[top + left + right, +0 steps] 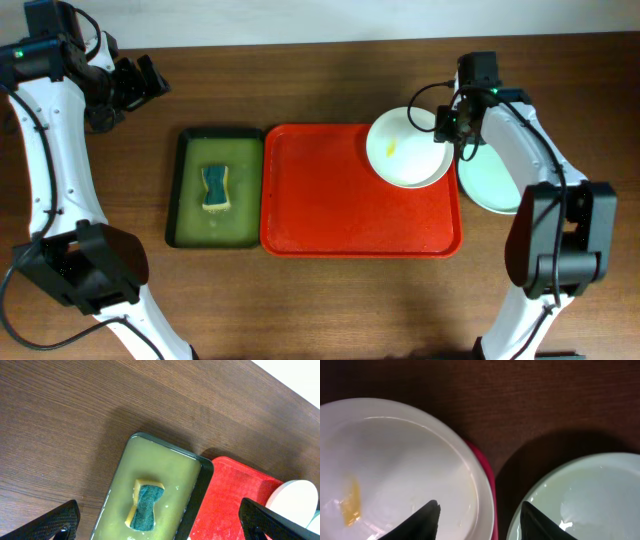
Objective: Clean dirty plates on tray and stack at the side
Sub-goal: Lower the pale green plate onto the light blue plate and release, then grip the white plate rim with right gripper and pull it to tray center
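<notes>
A white plate (pixel 405 150) with a small yellow smear lies on the far right corner of the red tray (pixel 340 210). It also shows in the right wrist view (pixel 395 470) and the left wrist view (pixel 295 500). A pale mint green plate (pixel 495 180) lies on the table right of the tray, also in the right wrist view (pixel 585 495). My right gripper (pixel 452 128) is open, its fingers (pixel 479 520) astride the white plate's right rim. My left gripper (pixel 135 85) is open and empty (pixel 160 522), high over the far left.
A dark green tray (pixel 213 188) holds a green and yellow sponge (pixel 215 188) left of the red tray, also in the left wrist view (pixel 145 505). The wooden table's far edge runs behind both arms.
</notes>
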Available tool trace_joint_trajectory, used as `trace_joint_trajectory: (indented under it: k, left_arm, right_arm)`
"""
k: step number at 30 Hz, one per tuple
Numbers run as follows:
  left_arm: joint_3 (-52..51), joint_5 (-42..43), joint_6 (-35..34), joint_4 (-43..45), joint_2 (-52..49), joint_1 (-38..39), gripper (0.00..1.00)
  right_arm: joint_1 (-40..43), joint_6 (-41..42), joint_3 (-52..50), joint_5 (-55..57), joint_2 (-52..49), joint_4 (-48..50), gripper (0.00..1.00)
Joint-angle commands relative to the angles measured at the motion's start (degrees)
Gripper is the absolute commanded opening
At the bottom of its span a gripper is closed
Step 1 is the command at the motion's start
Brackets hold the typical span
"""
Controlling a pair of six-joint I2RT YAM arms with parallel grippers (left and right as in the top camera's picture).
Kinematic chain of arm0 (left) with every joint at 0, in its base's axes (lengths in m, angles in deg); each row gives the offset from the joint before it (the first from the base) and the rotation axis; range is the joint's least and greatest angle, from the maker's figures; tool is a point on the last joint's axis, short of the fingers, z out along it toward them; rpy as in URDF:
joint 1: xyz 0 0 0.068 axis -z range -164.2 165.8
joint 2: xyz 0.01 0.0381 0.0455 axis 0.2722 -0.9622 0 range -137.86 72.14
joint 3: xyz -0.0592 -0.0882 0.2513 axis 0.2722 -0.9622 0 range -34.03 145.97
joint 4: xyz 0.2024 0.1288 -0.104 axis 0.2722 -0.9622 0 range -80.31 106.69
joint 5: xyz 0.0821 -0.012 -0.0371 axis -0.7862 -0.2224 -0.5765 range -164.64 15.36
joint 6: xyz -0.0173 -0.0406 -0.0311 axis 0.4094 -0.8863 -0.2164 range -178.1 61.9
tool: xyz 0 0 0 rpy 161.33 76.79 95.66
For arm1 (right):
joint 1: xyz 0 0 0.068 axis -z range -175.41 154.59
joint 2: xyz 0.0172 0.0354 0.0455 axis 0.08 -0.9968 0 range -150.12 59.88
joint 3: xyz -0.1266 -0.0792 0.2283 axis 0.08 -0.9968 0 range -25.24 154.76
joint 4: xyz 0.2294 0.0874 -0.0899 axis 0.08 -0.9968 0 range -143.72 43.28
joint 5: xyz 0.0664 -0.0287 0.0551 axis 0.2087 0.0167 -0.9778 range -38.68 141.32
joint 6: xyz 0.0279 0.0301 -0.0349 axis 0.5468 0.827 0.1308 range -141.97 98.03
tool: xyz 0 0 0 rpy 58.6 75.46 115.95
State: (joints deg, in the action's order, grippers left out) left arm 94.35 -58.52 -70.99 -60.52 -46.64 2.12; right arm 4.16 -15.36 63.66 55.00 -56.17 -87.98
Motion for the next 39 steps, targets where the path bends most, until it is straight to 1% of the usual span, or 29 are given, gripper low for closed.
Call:
trace_joint_trajectory:
  k: [1, 3, 4, 8, 9, 10, 11, 13, 16, 17, 18, 19, 20, 22, 23, 25, 26, 28, 29, 30, 31, 32, 34, 36, 37, 38, 39]
  left_arm:
    - [0.7, 0.6, 0.5, 0.0, 1.0, -0.1, 0.99]
    - [0.7, 0.6, 0.5, 0.0, 1.0, -0.1, 0.99]
    - [0.7, 0.6, 0.5, 0.0, 1.0, -0.1, 0.99]
    - [0.7, 0.6, 0.5, 0.0, 1.0, -0.1, 0.99]
    - [0.7, 0.6, 0.5, 0.0, 1.0, -0.1, 0.99]
    - [0.7, 0.6, 0.5, 0.0, 1.0, -0.1, 0.99]
    - [0.7, 0.6, 0.5, 0.0, 1.0, -0.1, 0.99]
    - [0.7, 0.6, 0.5, 0.0, 1.0, -0.1, 0.99]
    - [0.7, 0.6, 0.5, -0.1, 1.0, -0.1, 0.99]
    - [0.7, 0.6, 0.5, 0.0, 1.0, -0.1, 1.0]
    - [0.7, 0.6, 0.5, 0.0, 1.0, -0.1, 0.99]
    - [0.7, 0.6, 0.5, 0.0, 1.0, -0.1, 0.99]
    - [0.7, 0.6, 0.5, 0.0, 1.0, -0.1, 0.99]
    - [0.7, 0.6, 0.5, -0.1, 1.0, -0.1, 0.99]
    - [0.7, 0.6, 0.5, 0.0, 1.0, -0.1, 0.99]
    - [0.7, 0.6, 0.5, 0.0, 1.0, -0.1, 0.99]
    - [0.7, 0.6, 0.5, 0.0, 1.0, -0.1, 0.99]
    - [0.7, 0.6, 0.5, 0.0, 1.0, -0.1, 0.99]
    - [0.7, 0.6, 0.5, 0.0, 1.0, -0.1, 0.99]
    - [0.7, 0.6, 0.5, 0.0, 1.0, -0.1, 0.99]
    - [0.7, 0.6, 0.5, 0.0, 1.0, -0.1, 0.99]
    - [0.7, 0.6, 0.5, 0.0, 1.0, -0.1, 0.99]
    - [0.7, 0.6, 0.5, 0.0, 1.0, -0.1, 0.99]
    - [0.7, 0.6, 0.5, 0.0, 1.0, -0.1, 1.0]
    - [0.7, 0.6, 0.5, 0.0, 1.0, -0.1, 0.99]
    - [0.7, 0.6, 0.5, 0.0, 1.0, -0.1, 0.99]
    - [0.7, 0.6, 0.5, 0.0, 1.0, -0.1, 0.99]
  right_arm:
    - [-0.3, -0.4, -0.2, 1.6, -3.6, 1.1, 0.45]
    - [-0.3, -0.4, -0.2, 1.5, -3.7, 1.0, 0.25]
    - [-0.3, -0.4, -0.2, 1.5, -3.7, 0.1, 0.2]
    - [-0.3, -0.4, -0.2, 1.5, -4.2, -0.5, 0.23]
    - [-0.3, -0.4, -0.2, 1.5, -4.5, -0.5, 0.19]
    - [-0.3, -0.4, -0.2, 1.5, -4.6, -0.8, 0.06]
    - [-0.3, -0.4, -0.2, 1.5, -4.6, -1.6, 0.04]
    - [-0.4, -0.3, -0.2, -0.4, -4.6, -3.7, 0.04]
    - [-0.5, -0.2, -0.2, -8.2, -4.6, -5.0, 0.04]
    - [-0.7, -0.2, -0.1, -9.8, -4.6, -5.3, 0.09]
    - [-1.1, -0.2, -0.1, -9.9, -4.5, -5.3, 0.25]
    - [-1.1, -0.2, -0.1, -9.9, -4.5, -5.3, 0.34]
    - [-1.1, -0.2, -0.1, -9.9, -4.5, -5.3, 0.34]
    - [-1.1, -0.2, -0.1, -9.9, -4.5, -5.9, 0.17]
    - [-1.1, -0.2, -0.1, -9.9, -4.5, -6.6, 0.15]
    - [-1.1, -0.2, -0.1, -12.9, -4.5, -9.5, 0.15]
    - [-1.1, -0.2, -0.1, -16.6, -4.5, -11.1, 0.15]
    - [-1.1, -0.2, -0.1, -19.9, -4.5, -12.2, 0.19]
    - [-1.2, 0.6, -0.1, -20.2, -4.5, -12.4, 0.15]
    - [-1.2, 1.8, -0.1, -20.2, -4.5, -12.5, 0.15]
    - [-1.5, 2.3, -0.1, -20.2, -4.5, -12.4, 0.16]
    - [-1.6, 2.3, -0.1, -19.7, -4.5, -11.9, 0.25]
    - [-1.6, 3.0, -0.2, -15.6, -4.7, -9.6, 0.25]
    - [-1.6, 3.3, -0.2, -15.1, -5.7, -7.3, 0.26]
    - [-1.6, 3.3, -0.2, -15.1, -6.3, -7.2, 0.25]
    - [-1.6, 3.3, -0.2, -15.7, -6.4, -7.6, 0.05]
    - [-1.6, 3.3, -0.2, -17.8, -6.4, -8.1, 0.04]
